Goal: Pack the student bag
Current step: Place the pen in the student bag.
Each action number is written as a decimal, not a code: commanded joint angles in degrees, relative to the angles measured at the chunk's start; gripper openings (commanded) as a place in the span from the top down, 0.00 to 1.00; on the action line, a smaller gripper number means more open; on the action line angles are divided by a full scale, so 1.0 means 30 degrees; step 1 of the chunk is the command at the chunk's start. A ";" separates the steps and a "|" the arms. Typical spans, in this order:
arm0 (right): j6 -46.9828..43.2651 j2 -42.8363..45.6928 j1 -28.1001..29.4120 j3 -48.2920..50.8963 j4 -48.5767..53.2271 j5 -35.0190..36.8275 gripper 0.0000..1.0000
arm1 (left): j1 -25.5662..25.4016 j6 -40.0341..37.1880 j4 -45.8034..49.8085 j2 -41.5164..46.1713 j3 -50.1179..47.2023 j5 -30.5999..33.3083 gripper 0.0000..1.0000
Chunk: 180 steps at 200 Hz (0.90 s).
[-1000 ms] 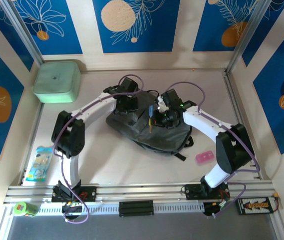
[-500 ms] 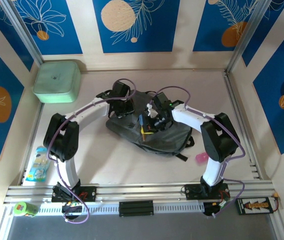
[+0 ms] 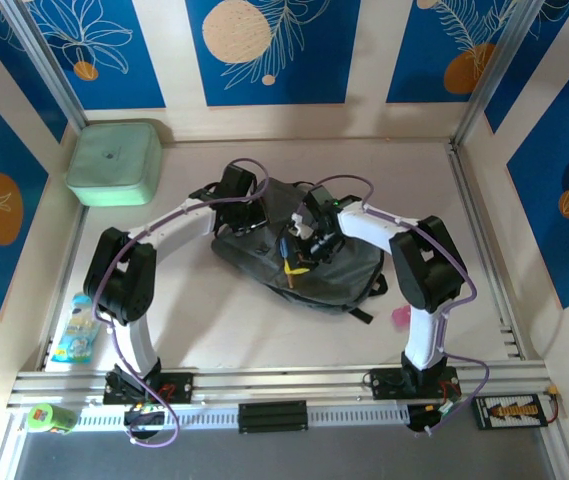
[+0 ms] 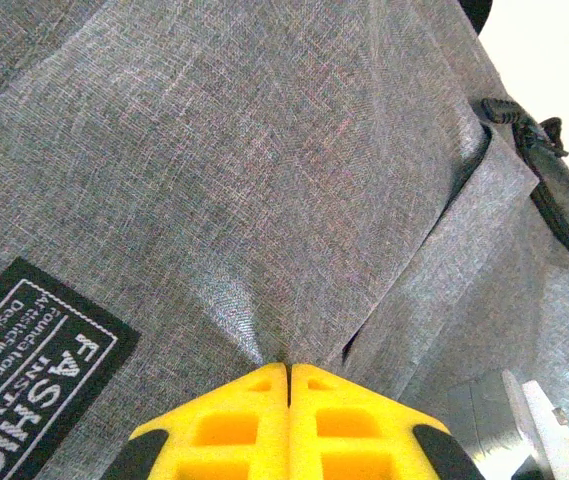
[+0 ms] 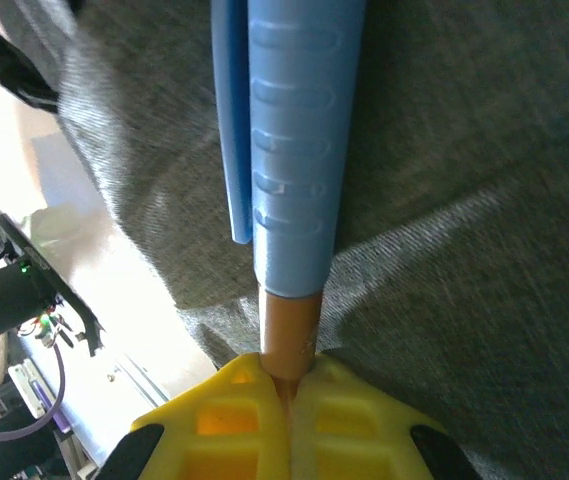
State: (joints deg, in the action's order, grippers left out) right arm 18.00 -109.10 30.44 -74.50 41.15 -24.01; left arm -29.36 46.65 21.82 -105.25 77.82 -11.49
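Yellow left fingers (image 4: pixel 226 428) are closed tip to tip, with a crease of grey cloth gathered between them. Yellow right fingers (image 5: pixel 226 430) are narrowly closed on the orange-brown end of one pen with a ribbed light blue plastic barrel and clip (image 5: pixel 294 150), which points away from them just over the fabric.

One student bag, a soft dark grey woven backpack (image 3: pixel 339 268), lies flat in the middle of the pale tabletop (image 3: pixel 264 335), with the left arm reaching in over its far left part and the right arm over its middle. Its cloth is heathered, with fine light and dark threads. It has one black rectangular label with white lettering (image 4: pixel 34 370), one folded flap edge running down its front, one knotted black cord (image 4: pixel 524 122) at a zip line, and one black strap end (image 3: pixel 364 313) sticking out at its near right side.

One mint-green rounded square box (image 3: pixel 114 162) sits in the far left corner, well apart from the bag. One small pink case (image 3: pixel 401 318) lies near the bag's right end, partly behind the right arm. One light blue printed packet (image 3: pixel 77 330) lies at the near left edge.
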 commanded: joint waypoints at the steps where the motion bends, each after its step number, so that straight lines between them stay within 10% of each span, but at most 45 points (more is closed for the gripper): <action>1: -0.1198 -0.0702 0.0350 -0.1430 0.1166 -0.1556 1.00 | 0.0151 0.0093 -0.1102 0.0682 -0.0181 -0.1095 1.00; 180: -0.2277 -0.3782 -0.0475 -0.5798 0.2660 -0.1535 1.00 | 0.0197 -0.0793 -0.0523 0.0810 -0.0333 -0.1738 1.00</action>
State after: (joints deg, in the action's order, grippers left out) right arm 10.79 -119.28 28.95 -87.96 50.63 -26.61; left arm -28.88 45.56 20.97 -104.68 76.90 -13.26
